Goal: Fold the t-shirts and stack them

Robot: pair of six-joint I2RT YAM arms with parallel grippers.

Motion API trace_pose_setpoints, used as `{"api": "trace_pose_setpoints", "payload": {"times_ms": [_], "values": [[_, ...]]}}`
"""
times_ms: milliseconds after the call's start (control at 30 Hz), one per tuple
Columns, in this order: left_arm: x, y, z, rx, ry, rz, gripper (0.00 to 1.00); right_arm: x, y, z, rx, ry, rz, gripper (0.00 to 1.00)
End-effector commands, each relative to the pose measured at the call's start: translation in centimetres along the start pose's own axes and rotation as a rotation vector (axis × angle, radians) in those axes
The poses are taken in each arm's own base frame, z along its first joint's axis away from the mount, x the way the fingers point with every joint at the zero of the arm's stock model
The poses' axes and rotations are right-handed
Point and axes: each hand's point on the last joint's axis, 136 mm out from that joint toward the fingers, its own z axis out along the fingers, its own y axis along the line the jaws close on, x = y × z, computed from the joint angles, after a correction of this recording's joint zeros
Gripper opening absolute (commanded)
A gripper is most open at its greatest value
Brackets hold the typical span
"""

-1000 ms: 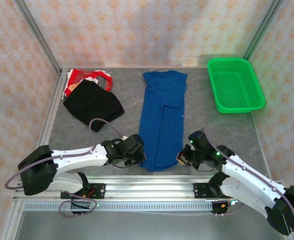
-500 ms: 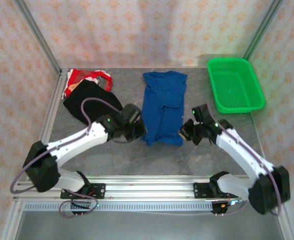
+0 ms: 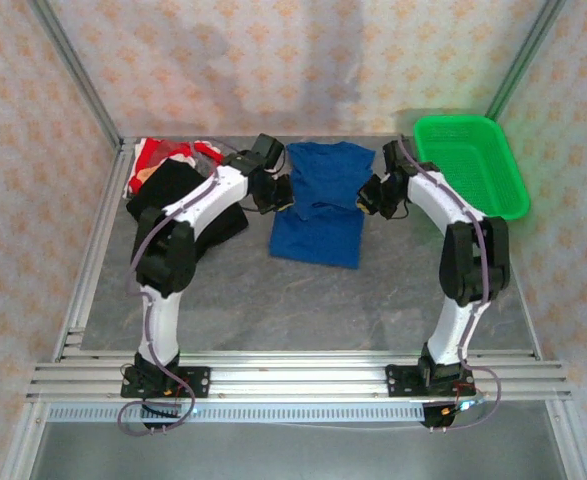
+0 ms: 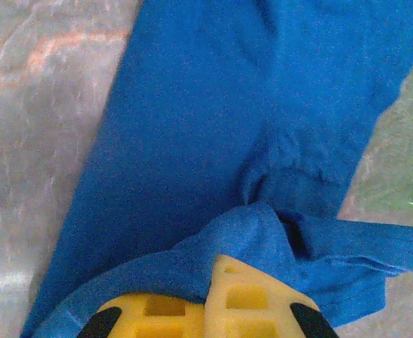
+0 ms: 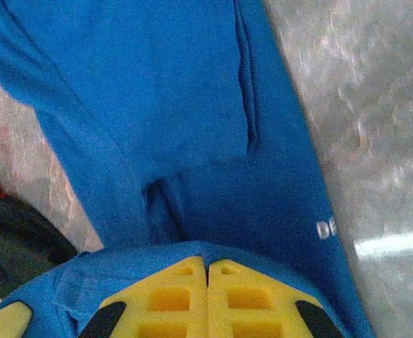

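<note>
Gripping blue t-shirt [image 3: 318, 225] from both sides. Your left gripper [image 3: 281, 195] and right gripper [image 3: 371, 197] are pinched fully closed, cloth bunched over fingertips in the wrist views. Shirt lies on table between the two tools, long axis running from arm bases to far wall, with flat cloth beyond fingertips. Judgement: keep grippers level across that axis. Black t-shirt [image 3: 231, 222] is just outboard of left gripper, so left arm is nearer.
</note>
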Motion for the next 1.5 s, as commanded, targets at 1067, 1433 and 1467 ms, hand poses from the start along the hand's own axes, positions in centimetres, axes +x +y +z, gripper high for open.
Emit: {"api": "trace_pose_setpoints", "payload": {"times_ms": [1067,1433,1467], "values": [[-9.9,-1.4,-4.5,0.165,-0.122,-0.056,0.66,-0.2,0.0,-4.5,-0.362,-0.077,0.085,0.63],[2.7,7.0,-0.3,0.146,0.102,-0.027,0.59,10.8,-3.3,0.7,-0.281,0.057,0.076,0.62],[3.1,7.6,0.2,0.137,0.109,-0.031,0.58,11.0,-3.6,1.2,-0.275,0.062,0.085,0.61]]}}
